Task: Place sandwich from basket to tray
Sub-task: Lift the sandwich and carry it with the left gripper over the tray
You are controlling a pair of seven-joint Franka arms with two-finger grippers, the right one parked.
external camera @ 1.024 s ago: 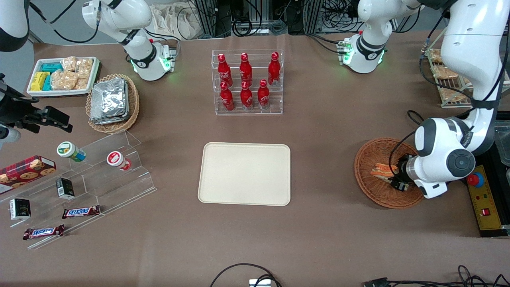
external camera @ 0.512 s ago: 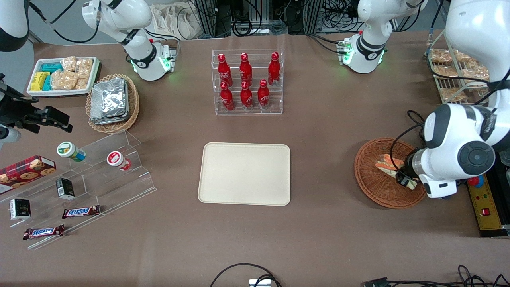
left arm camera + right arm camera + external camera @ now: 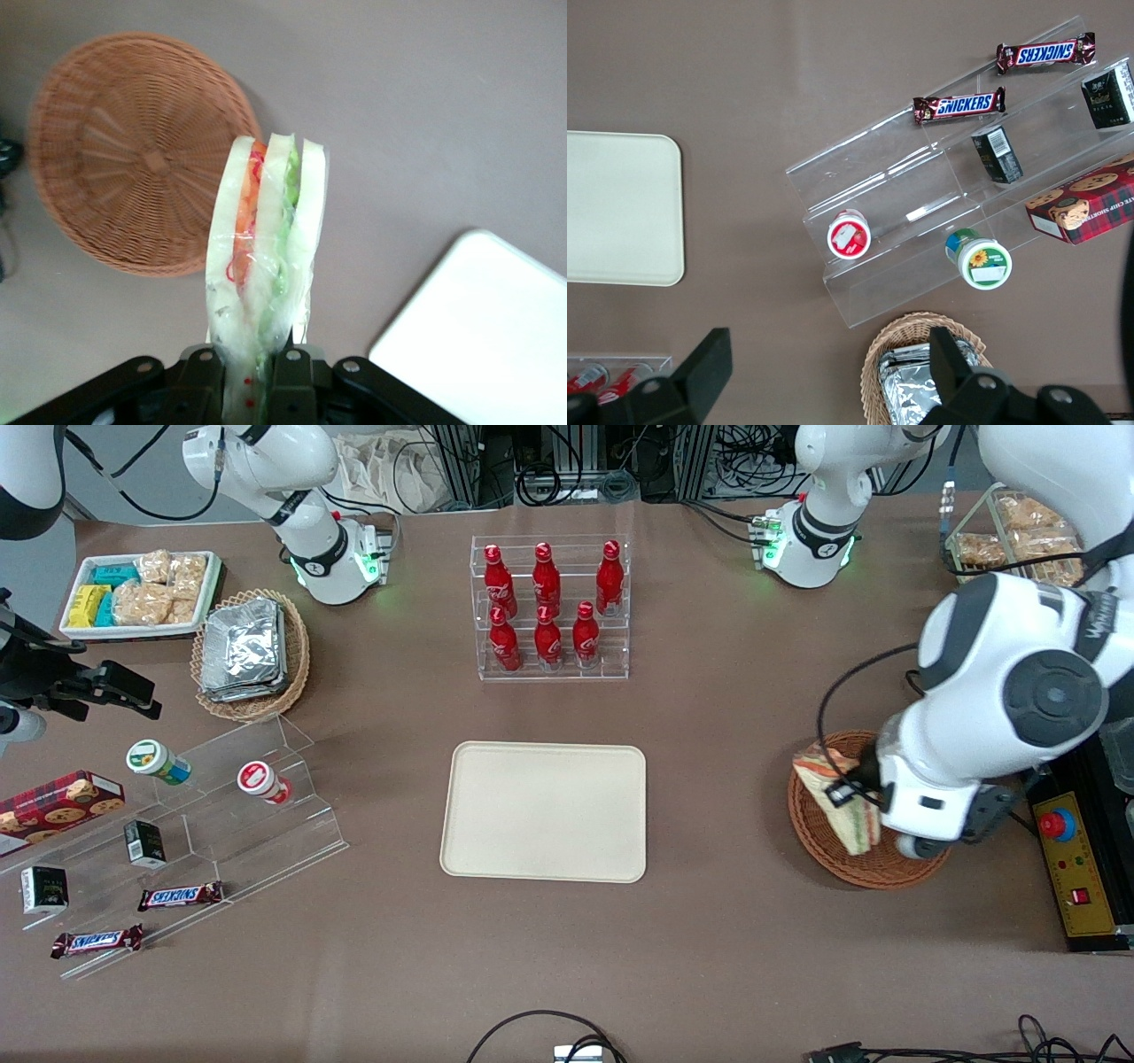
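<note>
My left gripper (image 3: 864,802) is shut on the sandwich (image 3: 837,802), a plastic-wrapped wedge with pale bread and orange and green filling, and holds it raised above the reddish-brown wicker basket (image 3: 819,850). In the left wrist view the sandwich (image 3: 266,257) stands up from between the gripper (image 3: 255,376) fingers, with the empty basket (image 3: 133,150) below it on the table. The cream tray (image 3: 545,810) lies flat in the middle of the table, empty; one corner of the tray (image 3: 483,336) shows in the left wrist view.
A clear rack of red bottles (image 3: 549,607) stands farther from the front camera than the tray. Toward the parked arm's end are a tan basket of foil packets (image 3: 248,655), a white snack tray (image 3: 137,593) and an acrylic stepped shelf (image 3: 204,824). A yellow control box (image 3: 1076,868) lies beside the basket.
The gripper has lifted the sandwich out of the basket and risen well above it, moving slightly toward the tray; the arm's wrist now looms larger in the front view.
</note>
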